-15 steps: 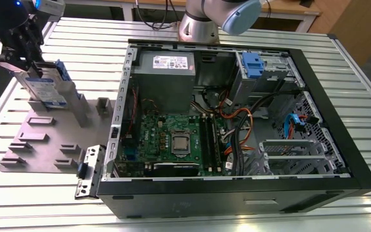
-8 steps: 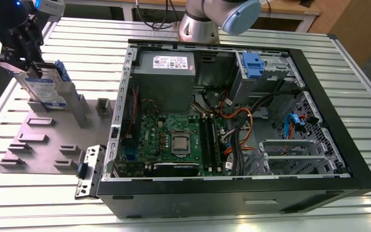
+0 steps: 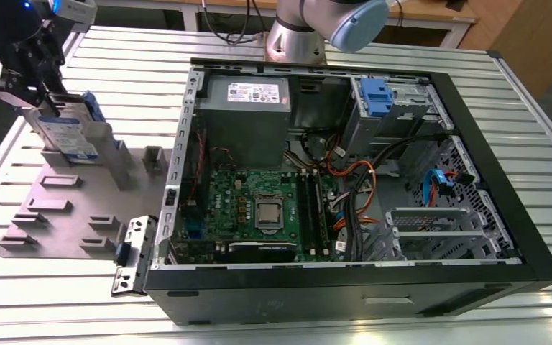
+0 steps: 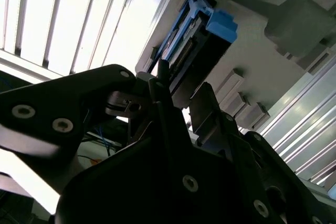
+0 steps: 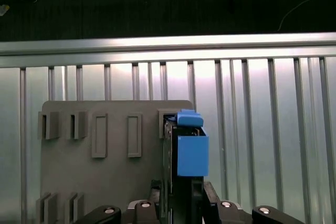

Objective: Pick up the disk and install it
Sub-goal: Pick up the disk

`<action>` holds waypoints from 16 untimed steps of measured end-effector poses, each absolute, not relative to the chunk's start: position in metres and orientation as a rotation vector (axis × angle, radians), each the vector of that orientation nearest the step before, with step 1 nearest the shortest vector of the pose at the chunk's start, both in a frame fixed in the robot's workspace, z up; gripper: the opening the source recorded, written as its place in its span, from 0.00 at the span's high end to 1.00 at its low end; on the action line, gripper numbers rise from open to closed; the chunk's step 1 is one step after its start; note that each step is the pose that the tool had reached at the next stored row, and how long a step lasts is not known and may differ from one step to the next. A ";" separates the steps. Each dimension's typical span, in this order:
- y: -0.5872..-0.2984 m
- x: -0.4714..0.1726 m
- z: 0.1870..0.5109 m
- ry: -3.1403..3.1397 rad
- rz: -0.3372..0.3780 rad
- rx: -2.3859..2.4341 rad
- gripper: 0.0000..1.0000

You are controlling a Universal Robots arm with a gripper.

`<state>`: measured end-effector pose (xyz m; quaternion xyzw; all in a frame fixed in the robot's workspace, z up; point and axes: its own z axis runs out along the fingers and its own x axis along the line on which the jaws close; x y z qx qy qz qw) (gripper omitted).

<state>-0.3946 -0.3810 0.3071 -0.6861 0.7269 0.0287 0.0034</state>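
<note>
One disk (image 3: 71, 136), one end effector (image 3: 54, 108), one grey slotted plate (image 3: 60, 215) and one open computer case (image 3: 506, 215) sit on the slatted metal desk (image 3: 123, 57). The arm's base (image 3: 295, 39) stands behind the case.

The disk stands on edge at the far end of the plate, on the exterior view's left, well apart from the case. The end effector comes down on it from above. Its two fingers lie one on each flat face, closed in as far as the disk's thickness allows, so it has the disk in its grip. In the first wrist view the disk (image 5: 191, 153) runs straight out from between the fingers of the end effector (image 5: 181, 195), blue carrier outermost, over a slot at the plate's edge. The second wrist view shows the same from the side: the disk (image 4: 202, 30) is edge-on beyond the end effector (image 4: 184, 95), with a dark finger pressed to each side. Whether its lower edge sits in the slot or is raised clear of it cannot be told.

As for labels, the disk's face carries one white-and-blue label. Inside the case, the one grey power supply (image 3: 247, 115) has a white sticker on top. One blue latch (image 3: 376, 97) sits on a bare metal cage at the case's far corner. One green board (image 3: 242, 208) lies on the case floor.
</note>
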 end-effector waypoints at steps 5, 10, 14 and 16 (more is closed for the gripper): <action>-0.381 -0.395 0.306 2.278 0.090 -2.151 0.58; -0.381 -0.395 0.298 2.279 0.089 -2.151 0.58; -0.381 -0.395 0.298 2.280 0.088 -2.152 0.58; -0.380 -0.395 0.298 2.283 0.085 -2.151 0.58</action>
